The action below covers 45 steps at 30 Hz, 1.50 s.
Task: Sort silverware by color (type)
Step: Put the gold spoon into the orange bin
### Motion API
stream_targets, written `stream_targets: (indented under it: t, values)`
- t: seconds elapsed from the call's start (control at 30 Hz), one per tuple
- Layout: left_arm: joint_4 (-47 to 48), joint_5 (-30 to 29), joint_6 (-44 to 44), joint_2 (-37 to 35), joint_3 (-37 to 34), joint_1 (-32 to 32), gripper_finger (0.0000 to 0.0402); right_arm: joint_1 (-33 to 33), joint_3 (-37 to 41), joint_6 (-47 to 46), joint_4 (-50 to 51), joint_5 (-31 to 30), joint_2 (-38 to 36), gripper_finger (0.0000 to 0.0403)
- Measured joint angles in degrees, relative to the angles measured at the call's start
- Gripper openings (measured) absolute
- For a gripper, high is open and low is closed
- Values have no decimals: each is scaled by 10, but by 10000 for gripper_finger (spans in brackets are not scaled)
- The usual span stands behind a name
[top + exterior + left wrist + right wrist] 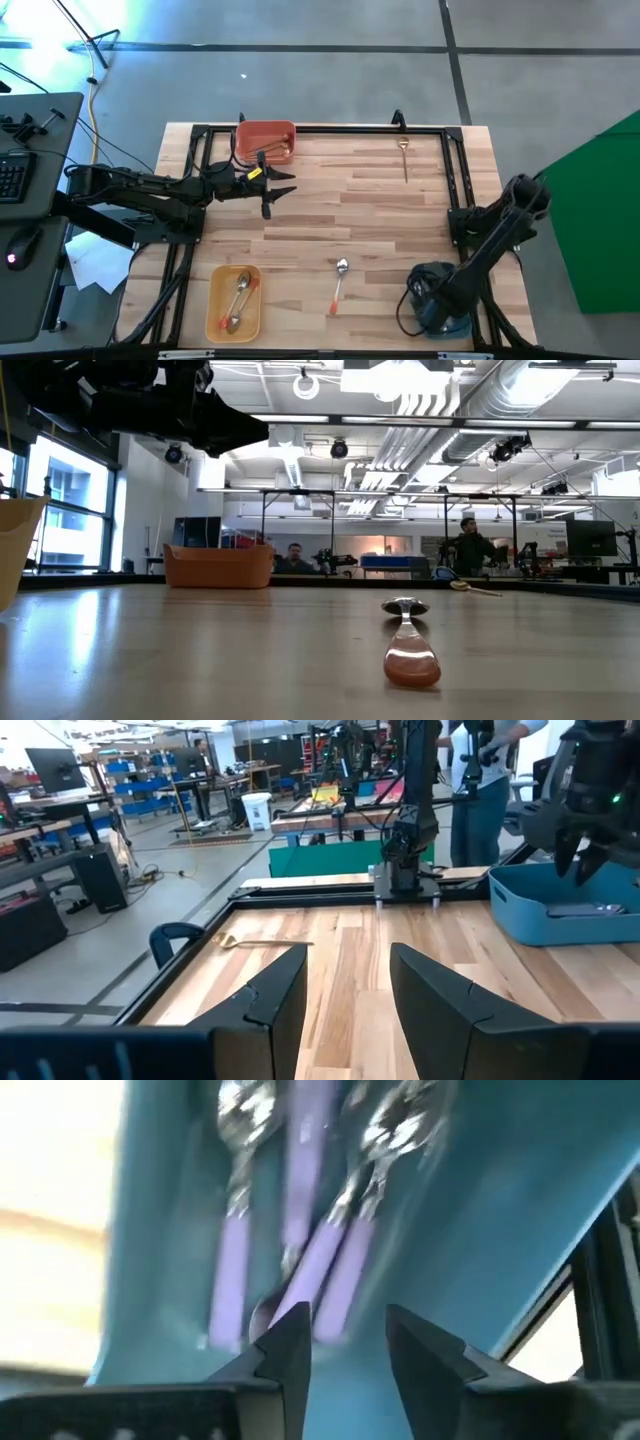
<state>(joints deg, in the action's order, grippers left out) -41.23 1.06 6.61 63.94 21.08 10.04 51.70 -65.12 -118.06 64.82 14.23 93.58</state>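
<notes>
Purple-handled spoons [300, 1260] lying together in the teal bin [480, 1280], at about five o'clock on the table, bowls and handles overlapping, exact count hard to tell. Right gripper [345, 1342] directly above them inside the bin, fingers parted with nothing between them, released. Orange-handled spoon [338, 284] flat on the bare wood near six o'clock, bowl toward the table's middle, handle toward the near edge; same spoon close to the low camera. Two more orange-handled spoons [238, 298] in the yellow bin [215, 318] at about seven o'clock. Gold spoon [404, 158] alone on the boards at about one o'clock, just beside the black frame [455, 170], well apart from everything else. More gold spoons [278, 152] in the red bin [262, 133] at about eleven o'clock, number not clear. Left gripper [281, 185] hanging over the table just beside the red bin, toward the centre, fingers apart and empty. People [470, 546] standing in the room beyond the table.
</notes>
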Motion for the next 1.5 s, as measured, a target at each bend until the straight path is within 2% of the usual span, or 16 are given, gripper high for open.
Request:
stream_targets:
  t: [0.1,0.27,0.37,0.5,0.6,0.77,0.97,1.13,1.33,1.5]
  values:
    - [0,0,-1,0,0,0,133,0,-20,34,4,-3,-17,101]
    - [3,0,5,0,0,0,133,-10,-37,104,63,-67,-52,44]
    - [8,0,5,0,0,0,133,-27,-34,203,68,-155,-82,8]
    - [11,0,5,0,0,0,133,-76,-33,340,67,-305,-121,10]
    - [11,0,5,0,0,0,133,-128,-33,446,69,-395,-143,2]
    - [17,1,1,0,0,0,133,-256,-33,581,69,-477,-157,2]
    - [26,0,0,0,0,0,133,-421,-33,751,19,-484,-157,0]
    - [32,0,0,0,0,0,133,-524,7,895,-133,-485,-158,0]
    - [43,0,1,0,0,0,133,-605,142,939,-312,-484,-186,0]
    - [45,0,0,0,0,0,133,-671,265,927,-445,-446,-240,0]
